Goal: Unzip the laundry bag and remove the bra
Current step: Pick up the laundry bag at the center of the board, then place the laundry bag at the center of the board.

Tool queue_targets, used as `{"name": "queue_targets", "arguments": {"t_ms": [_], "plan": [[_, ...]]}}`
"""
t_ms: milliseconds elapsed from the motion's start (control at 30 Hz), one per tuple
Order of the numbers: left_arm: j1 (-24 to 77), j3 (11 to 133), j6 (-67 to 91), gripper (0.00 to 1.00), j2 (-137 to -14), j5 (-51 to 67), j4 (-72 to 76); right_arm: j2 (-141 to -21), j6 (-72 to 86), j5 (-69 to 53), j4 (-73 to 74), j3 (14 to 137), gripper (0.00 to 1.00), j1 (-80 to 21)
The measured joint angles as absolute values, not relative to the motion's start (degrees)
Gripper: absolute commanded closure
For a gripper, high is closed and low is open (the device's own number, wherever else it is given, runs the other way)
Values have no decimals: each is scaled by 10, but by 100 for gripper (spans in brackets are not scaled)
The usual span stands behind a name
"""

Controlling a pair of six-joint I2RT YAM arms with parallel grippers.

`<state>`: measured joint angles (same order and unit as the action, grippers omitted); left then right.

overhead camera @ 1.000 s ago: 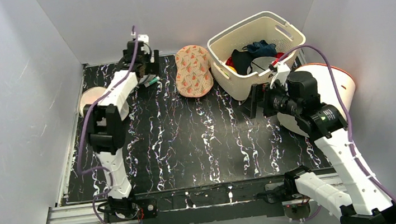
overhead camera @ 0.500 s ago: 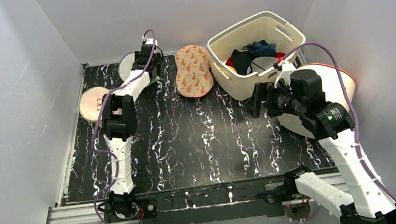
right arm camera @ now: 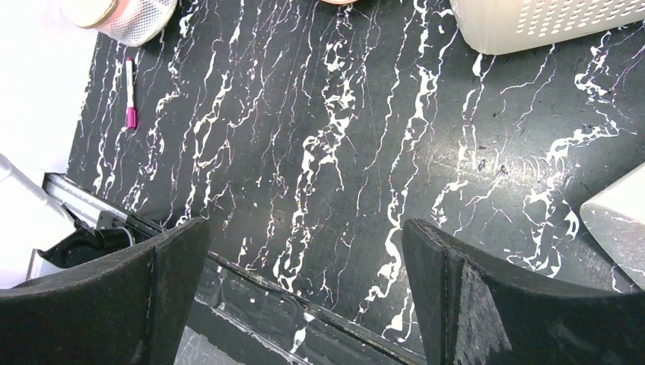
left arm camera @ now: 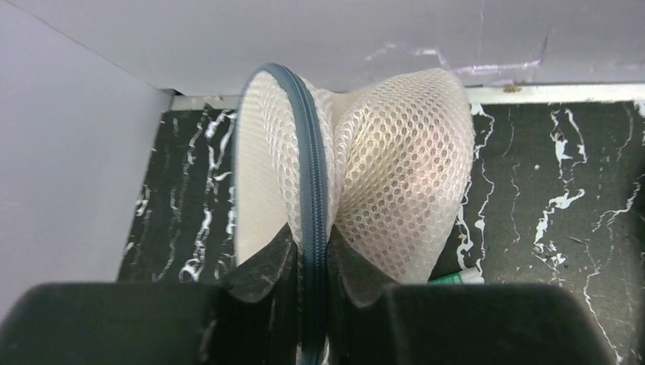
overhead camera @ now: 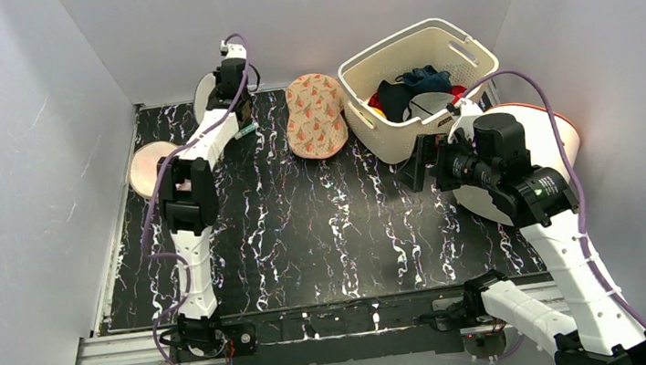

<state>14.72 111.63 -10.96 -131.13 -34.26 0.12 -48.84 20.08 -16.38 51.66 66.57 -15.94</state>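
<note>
The laundry bag [left arm camera: 395, 152], white mesh with a grey-blue zip [left arm camera: 312, 190] round its rim, stands on edge at the back left corner of the table. My left gripper [left arm camera: 312, 258] is shut on that zip rim, with the mesh bulging out on both sides. From above, the left gripper [overhead camera: 225, 97] covers most of the laundry bag [overhead camera: 204, 93]. A faint pink tint shows through the mesh, but the bra is hidden. My right gripper [overhead camera: 419, 167] hangs open above the table's right side, and nothing lies between its fingers [right arm camera: 449, 289].
A cream slotted basket [overhead camera: 460, 43] of clothes stands at the back right, with a large round white bag [overhead camera: 562, 132] behind my right arm. A patterned peach fabric piece [overhead camera: 316, 114] lies at the back centre. A round peach-topped bag [overhead camera: 148, 170] sits far left. Markers [left arm camera: 456, 277], [right arm camera: 129, 91] lie nearby.
My left gripper went from open to shut on the bag's zip rim and rose toward the back wall, tipping the bag on edge. The right arm shifted slightly.
</note>
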Motion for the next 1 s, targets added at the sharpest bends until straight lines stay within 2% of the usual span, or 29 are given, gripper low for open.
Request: {"name": "queue_targets", "arguments": {"t_ms": [100,233,367,633,800,1000], "plan": [[147,1113,-105,91,-1274,-344,-12,-488,201,-164,515,665,2,-159],[147,1095,-89,100,-1189,-343,-38,-488,201,-168,505,662,2,-159],[152,1065,-62,100,-1091,-336,-80,-488,199,-169,493,646,2,-159],[198,839,-11,100,-853,-283,-145,-510,198,-187,456,620,2,-159],[244,755,9,100,-811,-261,-220,-524,198,-199,437,616,2,-159],[315,721,17,100,-809,-289,-291,-526,197,-207,427,596,2,-159]]}}
